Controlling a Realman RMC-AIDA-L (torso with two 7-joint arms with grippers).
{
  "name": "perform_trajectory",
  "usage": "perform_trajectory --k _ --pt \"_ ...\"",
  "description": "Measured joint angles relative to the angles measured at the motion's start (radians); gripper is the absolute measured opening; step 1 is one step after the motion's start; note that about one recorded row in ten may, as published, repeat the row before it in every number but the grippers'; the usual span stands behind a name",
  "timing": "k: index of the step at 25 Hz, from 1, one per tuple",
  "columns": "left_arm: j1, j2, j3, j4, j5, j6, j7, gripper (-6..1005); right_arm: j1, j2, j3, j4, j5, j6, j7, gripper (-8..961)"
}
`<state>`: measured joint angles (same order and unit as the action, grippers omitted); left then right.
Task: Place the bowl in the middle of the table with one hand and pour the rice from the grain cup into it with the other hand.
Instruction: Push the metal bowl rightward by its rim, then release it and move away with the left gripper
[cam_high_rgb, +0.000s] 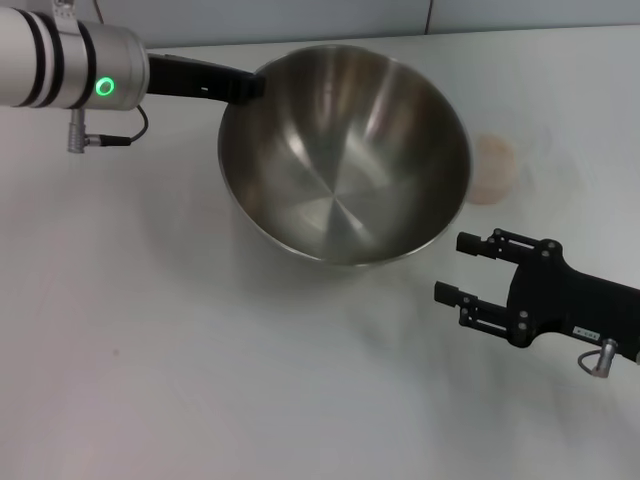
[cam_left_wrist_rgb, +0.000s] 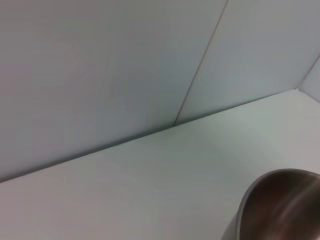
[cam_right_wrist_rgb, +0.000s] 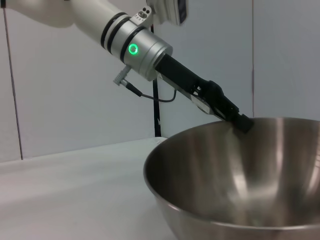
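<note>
The large round brushed stainless-steel bowl (cam_high_rgb: 345, 155) sits tilted toward the camera near the middle of the plain white worktop (cam_high_rgb: 150, 350); its shiny inside is empty, with no grains visible in it. The left black two-finger tool (cam_high_rgb: 250, 87), on a silver arm with black bands and a green ring light, reaches in from the robot's left and meets the bowl at the far-left part of its rim. The right wrist view shows the fingertip (cam_right_wrist_rgb: 242, 122) pressed against the rim there, so the tool appears closed on the rim, holding the bowl. The tilt suggests the bowl is not fully set down, though whether its base touches the worktop cannot be told.

The small clear plastic grain cup (cam_high_rgb: 494, 168), faint and holding a pale cream heap of rice (cam_high_rgb: 492, 160), stands on the worktop just beside the bowl on the robot's right, untouched. The right black two-finger tool (cam_high_rgb: 458, 268) hovers nearer the camera than the cup, apart from it, its jaws spread wide and holding nothing.

Judged progress: placing the bowl is in hand and nearly complete. Grasping the cup and pouring the rice are both left to do.
</note>
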<state>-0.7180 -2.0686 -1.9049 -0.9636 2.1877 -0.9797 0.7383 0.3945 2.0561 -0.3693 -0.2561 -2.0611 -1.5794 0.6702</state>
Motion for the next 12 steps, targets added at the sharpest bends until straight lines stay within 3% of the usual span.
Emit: perform_trajectory --k 12 --pt "-0.005 -0.001 0.001 0.055 -0.005 0.040 0.016 50 0.000 0.001 -0.003 0.000 0.000 0.005 -0.001 652"
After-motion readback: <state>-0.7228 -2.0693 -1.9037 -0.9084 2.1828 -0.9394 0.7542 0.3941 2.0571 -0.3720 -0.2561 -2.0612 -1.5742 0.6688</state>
